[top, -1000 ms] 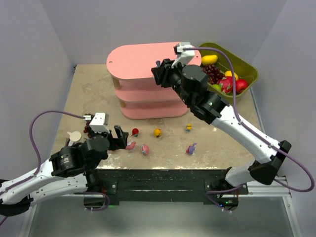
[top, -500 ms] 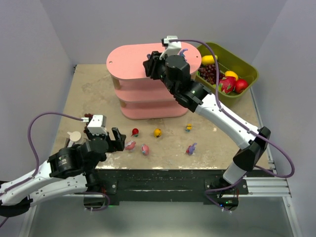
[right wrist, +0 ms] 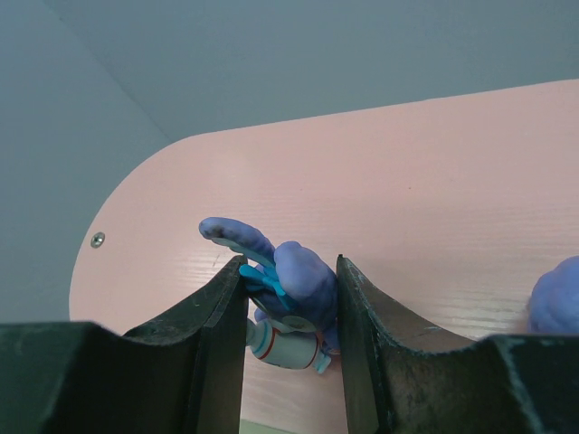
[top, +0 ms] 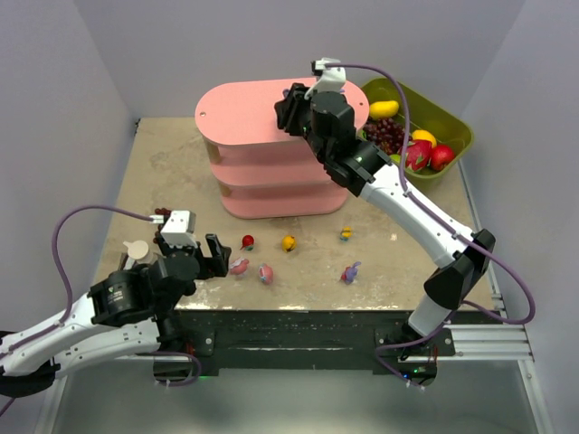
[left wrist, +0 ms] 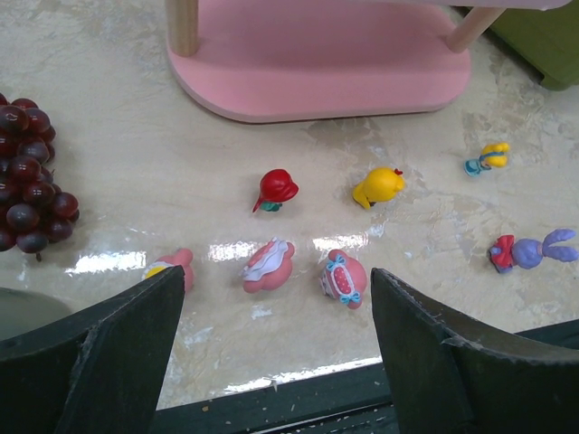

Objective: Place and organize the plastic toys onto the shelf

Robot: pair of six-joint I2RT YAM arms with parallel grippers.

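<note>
The pink three-tier shelf (top: 237, 116) stands at the back of the table. My right gripper (top: 289, 104) hovers over its top board (right wrist: 407, 172), shut on a purple-blue bunny (right wrist: 308, 278). A second purple shape (right wrist: 557, 297) shows at the right edge of the right wrist view. My left gripper (left wrist: 276, 312) is open, well above the table's near edge. Just ahead of it lie three pink-and-white toys (left wrist: 269, 265) (left wrist: 344, 278) (left wrist: 177, 266), the last partly behind my left finger. Farther on lie a red toy (left wrist: 276, 190), a yellow one (left wrist: 380, 186), a small yellow-and-blue one (left wrist: 487, 159) and another purple bunny (left wrist: 529, 251).
An olive-green bin (top: 455, 127) with fake fruit stands right of the shelf. A dark red grape bunch (left wrist: 27, 172) lies on the table to the left of my left gripper. The table's dark front edge (left wrist: 289, 398) runs just under my left fingers.
My right arm swung left over the shelf's top board with the bunny, then eased back slightly right. The left arm and the toys on the table have not moved.
</note>
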